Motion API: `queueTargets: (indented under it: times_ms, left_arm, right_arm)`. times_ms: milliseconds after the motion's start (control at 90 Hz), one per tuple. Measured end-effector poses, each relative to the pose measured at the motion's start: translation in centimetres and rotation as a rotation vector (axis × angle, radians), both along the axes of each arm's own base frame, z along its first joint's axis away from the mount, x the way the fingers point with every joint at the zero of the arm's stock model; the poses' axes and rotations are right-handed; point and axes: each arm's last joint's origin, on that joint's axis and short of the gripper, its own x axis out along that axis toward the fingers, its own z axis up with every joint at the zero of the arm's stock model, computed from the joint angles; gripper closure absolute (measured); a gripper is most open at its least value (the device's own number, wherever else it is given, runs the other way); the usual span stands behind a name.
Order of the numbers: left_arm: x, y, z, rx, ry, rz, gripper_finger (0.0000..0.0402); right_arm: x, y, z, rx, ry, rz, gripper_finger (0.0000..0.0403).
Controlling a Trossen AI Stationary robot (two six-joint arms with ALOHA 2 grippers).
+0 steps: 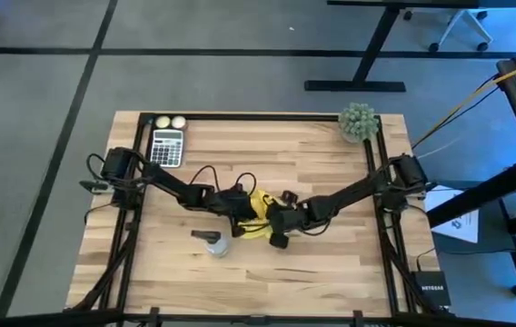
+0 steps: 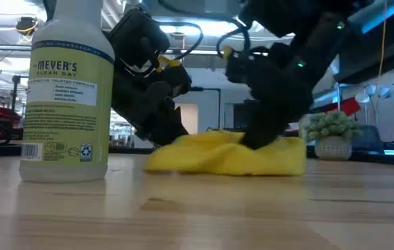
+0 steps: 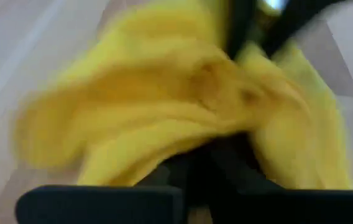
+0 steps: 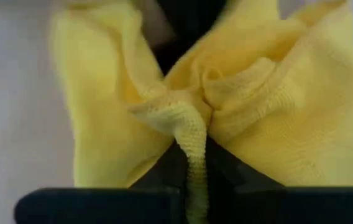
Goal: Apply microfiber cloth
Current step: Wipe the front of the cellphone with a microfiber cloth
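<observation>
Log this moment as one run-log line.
left gripper: on microfiber cloth | right gripper: shut on microfiber cloth | cloth: bunched on table

On the wooden table point(image 1: 331, 272) you see a calculator point(image 1: 167, 146) at about 10 o'clock, with two pale balls point(image 1: 170, 122) just beyond it at the far edge. A small green potted plant point(image 1: 359, 122) stands at 2 o'clock. At 7 o'clock from centre, you find an upright spray bottle point(image 2: 65, 97) labelled "Meyer's Clean Day".
</observation>
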Motion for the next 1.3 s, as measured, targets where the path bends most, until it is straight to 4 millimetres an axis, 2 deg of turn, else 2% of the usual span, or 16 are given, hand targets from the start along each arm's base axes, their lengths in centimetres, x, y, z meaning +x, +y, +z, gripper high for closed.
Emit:
queueTargets:
  times_ms: [122,233,367,533,689,833,978,1122,1300]
  left_arm:
    - [-0.1,0.0,-0.1,0.004,0.01,0.003,0.0387]
    - [-0.2,0.1,-0.2,0.004,0.019,0.003,0.0387]
    - [-0.1,0.0,-0.1,0.003,0.017,-0.001,0.0387]
    - [-0.1,0.0,-0.1,0.003,0.01,-0.004,0.0387]
    - [-0.2,0.0,-0.2,0.004,0.022,-0.005,0.0387]
    - [-0.2,0.0,-0.2,0.006,0.022,-0.003,0.0387]
    - [-0.2,0.0,-0.1,0.005,0.016,-0.004,0.0387]
    - [-0.2,-0.2,0.6,0.008,-0.001,-0.013,0.0386]
    - [-0.6,-1.3,2.3,0.046,-0.019,-0.073,0.0386]
  right_arm:
    - [0.7,-1.3,0.6,-0.094,-0.119,-0.089,0.0388]
    - [2.4,-2.2,1.0,-0.034,-0.258,-0.096,0.0388]
    - [2.0,-2.1,-0.2,0.06,-0.117,-0.024,0.0388]
    - [-1.3,-2.4,-0.4,-0.052,0.165,-0.091,0.0388]
    - [-5.1,-3.0,2.3,-0.169,0.346,-0.185,0.0388]
    - [-7.4,-3.7,6.2,-0.198,0.319,-0.305,0.0388]
    - [-7.9,-4.1,8.7,-0.21,0.163,-0.349,0.0388]
    - [-8.7,-4.8,9.3,-0.255,0.193,-0.373,0.0388]
    - [-10.7,-6.1,9.5,-0.28,0.36,-0.522,0.0372]
